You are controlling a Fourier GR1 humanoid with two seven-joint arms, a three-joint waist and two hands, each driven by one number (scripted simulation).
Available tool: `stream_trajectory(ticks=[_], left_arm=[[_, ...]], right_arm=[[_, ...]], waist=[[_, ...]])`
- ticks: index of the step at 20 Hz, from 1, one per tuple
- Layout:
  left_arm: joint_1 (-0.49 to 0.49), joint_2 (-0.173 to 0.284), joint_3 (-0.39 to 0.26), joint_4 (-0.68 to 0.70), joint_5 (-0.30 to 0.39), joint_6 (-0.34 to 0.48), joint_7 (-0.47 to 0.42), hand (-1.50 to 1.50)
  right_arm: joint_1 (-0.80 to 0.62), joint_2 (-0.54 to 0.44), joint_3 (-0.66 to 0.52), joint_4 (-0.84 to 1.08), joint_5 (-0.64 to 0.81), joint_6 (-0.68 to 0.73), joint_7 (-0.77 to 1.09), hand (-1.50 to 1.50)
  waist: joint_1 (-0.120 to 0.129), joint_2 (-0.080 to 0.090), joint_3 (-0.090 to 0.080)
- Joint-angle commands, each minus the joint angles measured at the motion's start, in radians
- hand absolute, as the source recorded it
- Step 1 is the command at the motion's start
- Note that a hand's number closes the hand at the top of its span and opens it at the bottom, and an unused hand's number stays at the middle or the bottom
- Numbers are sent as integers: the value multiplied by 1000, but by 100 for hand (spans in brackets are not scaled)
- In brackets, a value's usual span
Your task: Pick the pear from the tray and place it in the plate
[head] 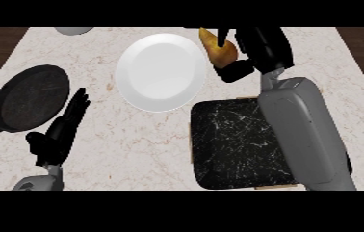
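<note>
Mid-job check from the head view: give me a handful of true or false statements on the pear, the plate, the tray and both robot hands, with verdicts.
1. The pear is held in the right robot hand. True.
2. The pear already lies on the white plate. False: it is in the hand just past the plate's right rim, and nothing lies on the plate.
3. The left robot hand holds the dark pan. False: it rests open on the counter beside the pan.
4. The black marbled tray has no pear on it. True.
5. The tray sits left of the plate. False: it sits to the plate's lower right, partly under the right forearm.
</note>
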Motion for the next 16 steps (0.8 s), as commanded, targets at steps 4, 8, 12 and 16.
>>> stream_trajectory(ticks=[4,8,12,16], left_arm=[[-8,-19,-13,-27,-18,10,28,0],[-40,-31,-9,17,-21,5,20,0],[-57,-13,6,59,-25,-14,-25,0],[-69,-39,-25,72,-46,-9,-35,0]], right_arm=[[-159,123,52,334,8,-162,-41,150],[-263,125,82,527,-59,-296,-51,150],[-315,126,195,655,-179,-391,-44,150],[-326,126,160,701,-305,-542,-10,150]], waist=[[13,4,0],[18,6,0],[35,9,0],[70,20,0]])
